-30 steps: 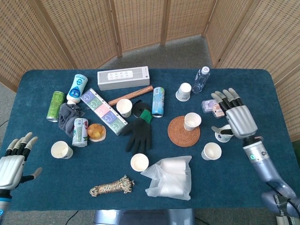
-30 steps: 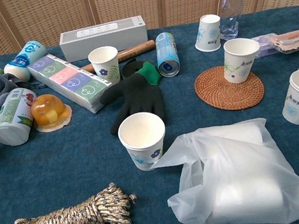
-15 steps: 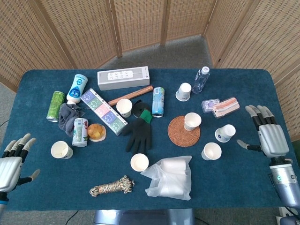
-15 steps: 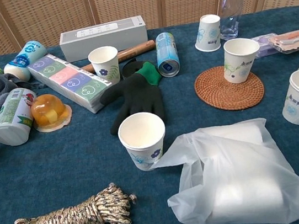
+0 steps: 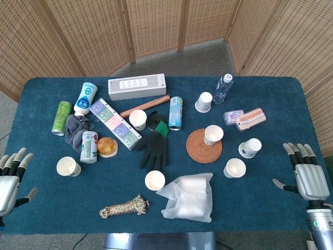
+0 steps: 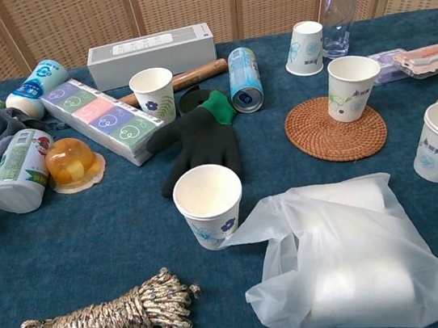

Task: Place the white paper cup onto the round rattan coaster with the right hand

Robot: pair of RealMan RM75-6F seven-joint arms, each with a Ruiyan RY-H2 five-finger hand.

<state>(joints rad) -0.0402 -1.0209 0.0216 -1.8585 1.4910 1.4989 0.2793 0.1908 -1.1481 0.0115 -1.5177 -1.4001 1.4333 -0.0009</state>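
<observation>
A white paper cup (image 5: pixel 213 134) (image 6: pixel 351 87) stands upright on the back right part of the round rattan coaster (image 5: pixel 201 149) (image 6: pixel 328 136). My right hand (image 5: pixel 306 174) hovers at the table's right front corner, fingers spread, holding nothing, well away from the cup. At the table's left front edge, my left hand (image 5: pixel 10 178) is also spread and holds nothing. Neither hand shows in the chest view.
Several other paper cups (image 5: pixel 234 167) (image 5: pixel 251 147) (image 5: pixel 154 180) stand around. A plastic bag (image 5: pixel 188 197), black glove (image 5: pixel 154 147), rope coil (image 5: pixel 124 206), cans (image 5: pixel 175 112), water bottle (image 5: pixel 222 89), grey power strip box and a tissue pack (image 5: pixel 114 124) crowd the blue table (image 5: pixel 270 104).
My right hand has drawn back from beside the coaster to the table's right front corner. My left hand has slipped slightly lower and left. The cup stays on the coaster.
</observation>
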